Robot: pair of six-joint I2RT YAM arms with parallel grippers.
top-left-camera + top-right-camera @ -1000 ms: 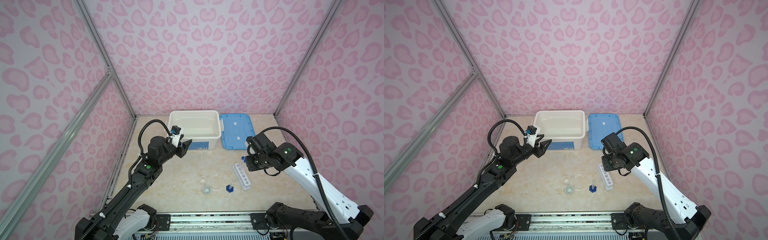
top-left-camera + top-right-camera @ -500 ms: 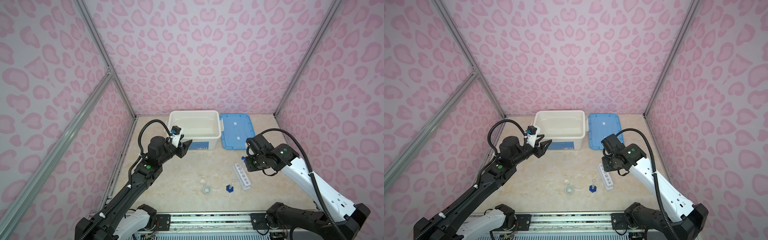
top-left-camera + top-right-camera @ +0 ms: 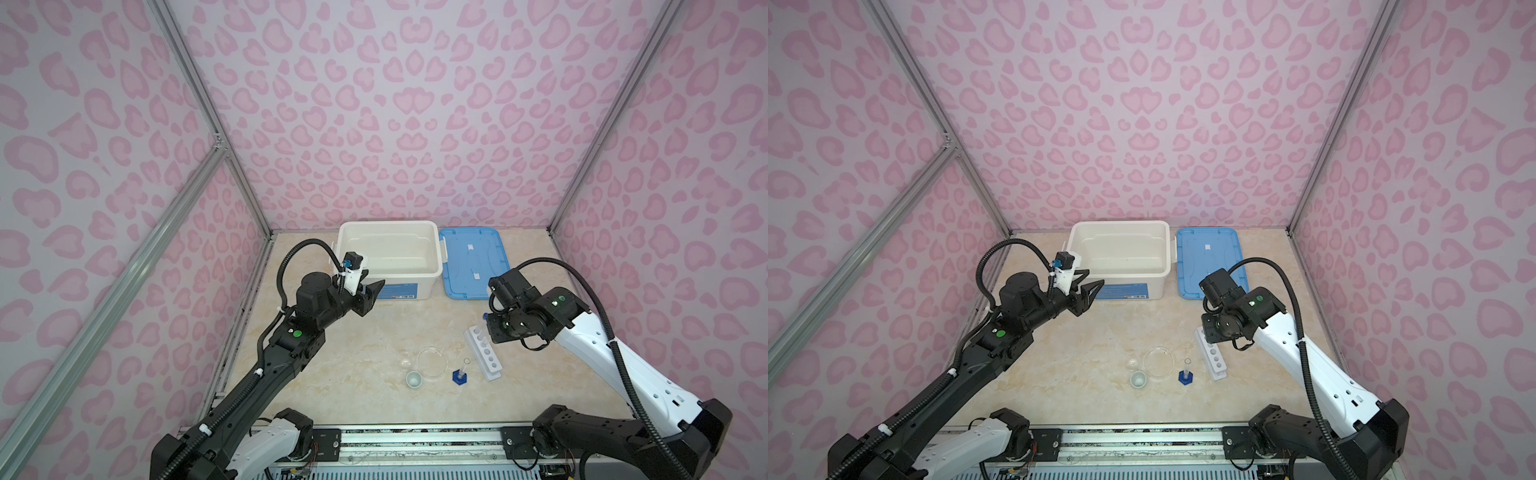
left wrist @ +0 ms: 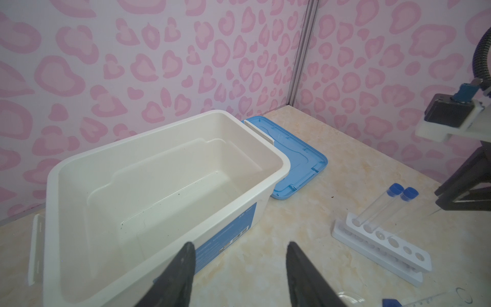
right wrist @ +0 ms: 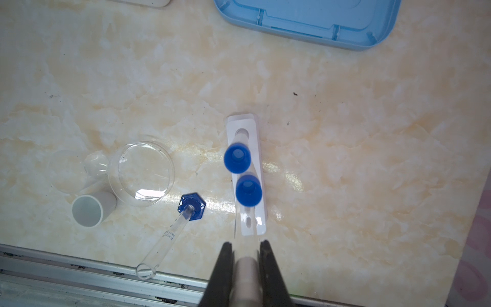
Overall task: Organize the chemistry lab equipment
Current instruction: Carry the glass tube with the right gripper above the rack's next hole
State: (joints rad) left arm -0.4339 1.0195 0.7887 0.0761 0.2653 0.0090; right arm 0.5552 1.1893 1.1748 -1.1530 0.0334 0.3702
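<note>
Marbled tabletop, pink-print walls. Clear test tube clamped in right gripper, poised over white rack. Two blue-capped tubes sit at one end.

Likely step: racking. Centre the tip over the next free hole, keep it vertical, lower slowly, and mind the neighbouring cap.

Nearby: dish, cup, cylinder. Farther off, left gripper agape and empty, by bin.

Both wrist views show the grip. The left wrist view shows four vacant holes.
</note>
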